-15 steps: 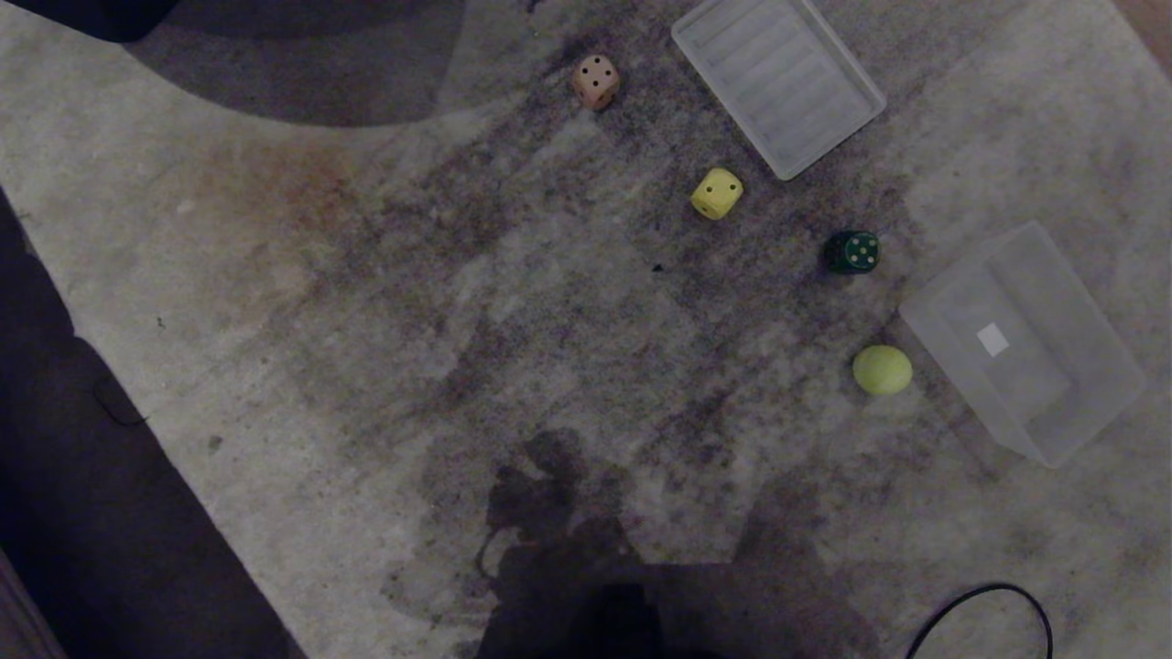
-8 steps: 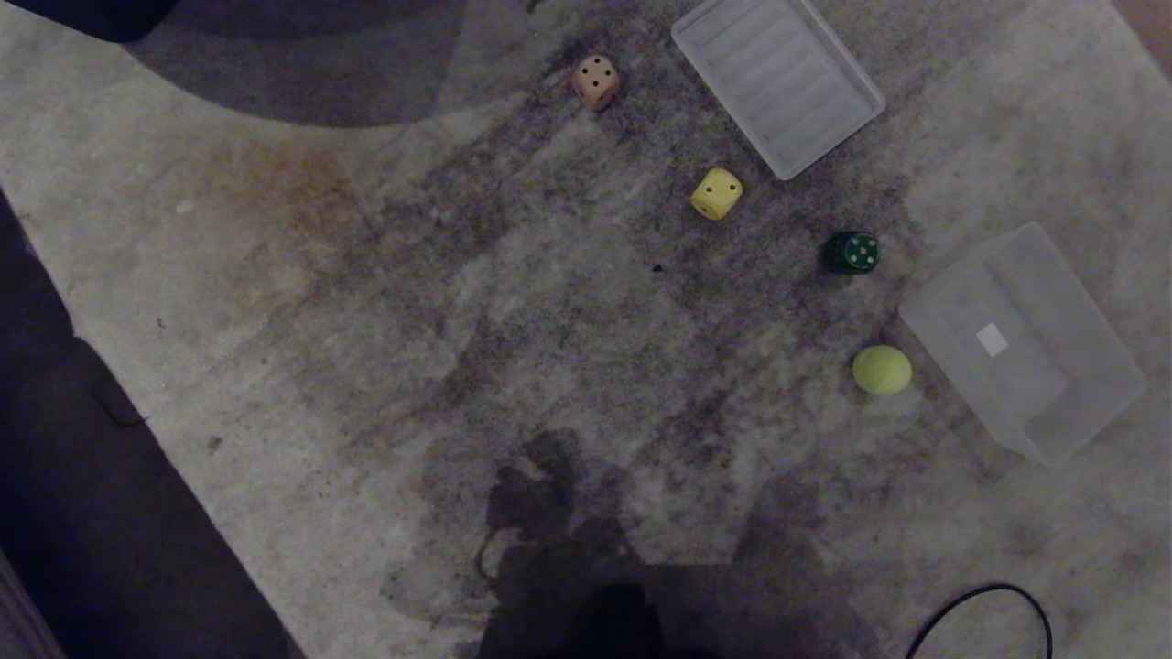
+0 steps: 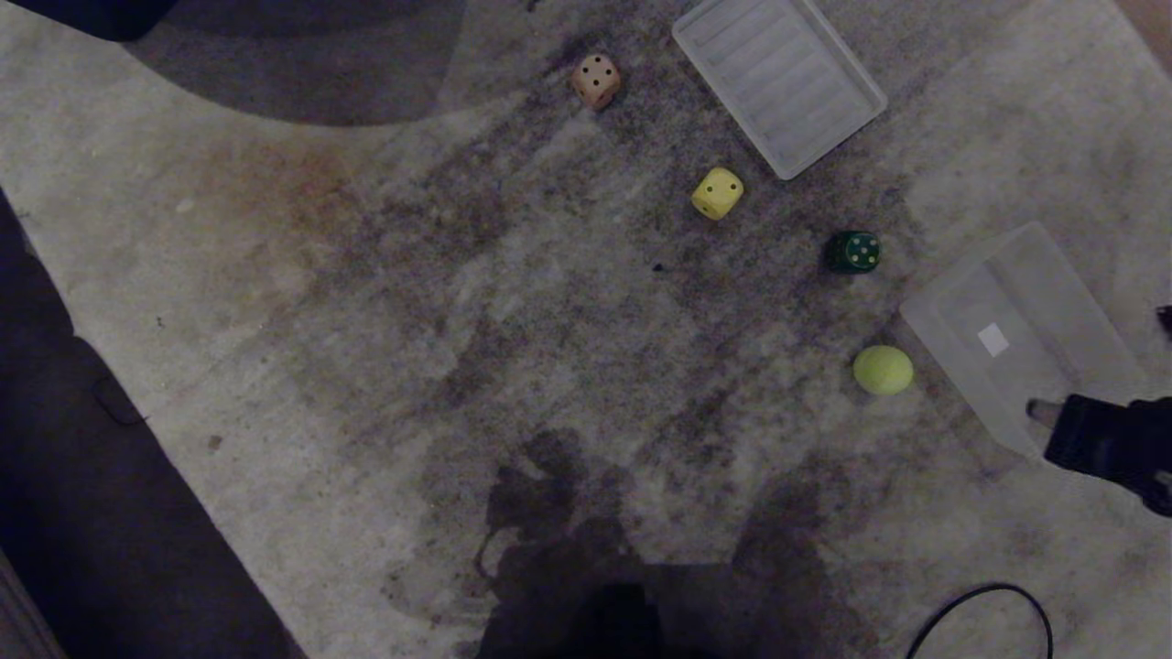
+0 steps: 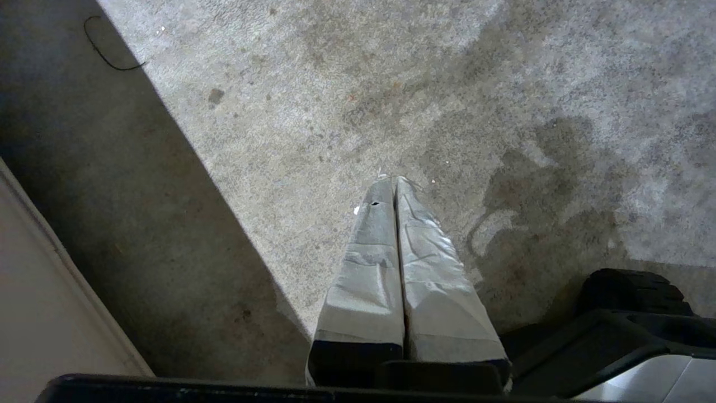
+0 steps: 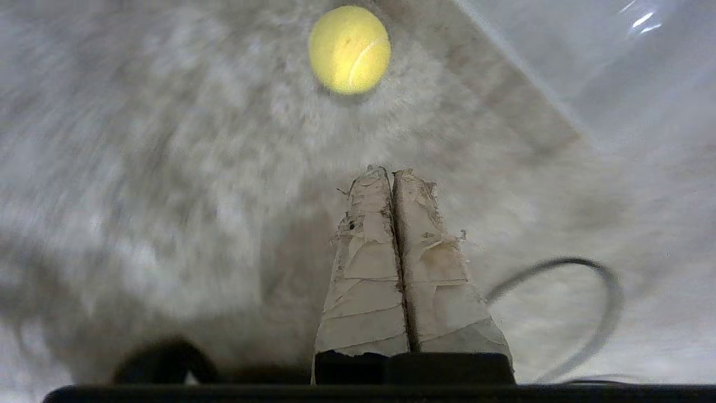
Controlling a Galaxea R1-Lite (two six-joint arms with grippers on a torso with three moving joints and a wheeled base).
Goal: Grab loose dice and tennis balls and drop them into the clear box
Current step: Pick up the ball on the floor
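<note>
- The right gripper [image 5: 393, 170] is hanging low over the carpet [image 3: 366, 275] with its jaws pressed together and empty, pointing toward the tennis ball [image 5: 349, 48].
- That ball is sitting just beside the clear box [image 3: 1021, 339]; the dark green die [image 3: 852, 252] is lying near.
- The reach looks well along: next, the jaws need spreading wide.
- The left gripper [image 4: 394, 180] is idling, pinched closed.

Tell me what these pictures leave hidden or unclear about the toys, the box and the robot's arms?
- Right gripper: head view's right edge cuts off its arm.
- Clear box: near corner is covered by that arm.
- Left gripper: outside the head view.
- Tennis ball: only one shows anywhere.
- Red die: in no view.
- Carpet: blurred in the right wrist view.
</note>
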